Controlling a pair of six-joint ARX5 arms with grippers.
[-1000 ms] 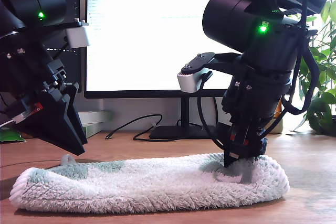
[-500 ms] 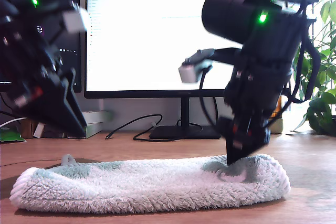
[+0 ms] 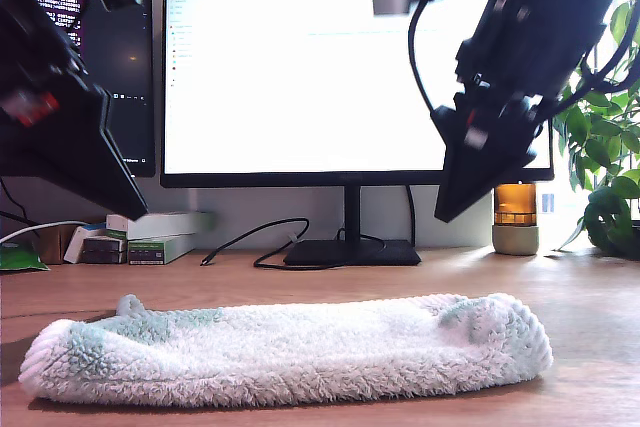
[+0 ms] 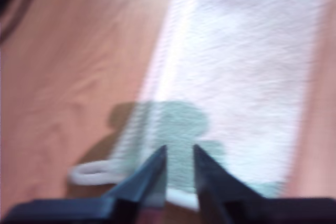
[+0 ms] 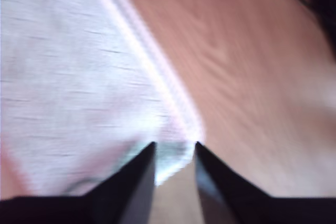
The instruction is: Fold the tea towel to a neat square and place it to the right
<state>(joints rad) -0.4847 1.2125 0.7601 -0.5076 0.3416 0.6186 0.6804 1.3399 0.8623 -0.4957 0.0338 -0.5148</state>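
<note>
The tea towel (image 3: 290, 352), fluffy and off-white with pale green patches, lies folded into a long low roll across the wooden desk (image 3: 590, 297). Its hanging loop (image 3: 130, 304) sticks up near the end at the exterior view's left. My first gripper (image 3: 140, 212) hangs well above that end; in the first wrist view the first gripper (image 4: 178, 150) is narrowly open over the towel (image 4: 247, 66) and loop (image 4: 89, 172), holding nothing. My second gripper (image 3: 440, 217) hovers high above the other end, and the second gripper (image 5: 175, 145) is narrowly open and empty over a towel (image 5: 68, 77) corner.
A lit monitor (image 3: 300, 67) on a black stand (image 3: 350, 250) rises behind the towel, with a black cable (image 3: 250, 237) on the desk. Small boxes (image 3: 150, 237) sit at the exterior view's left. An amber jar (image 3: 516, 217) and a leafy plant (image 3: 610, 177) stand at its right.
Both arms have lifted away from the towel. The second gripper, which was pressed into the towel's end at the exterior view's right, has let go and risen. The towel stays flat.
</note>
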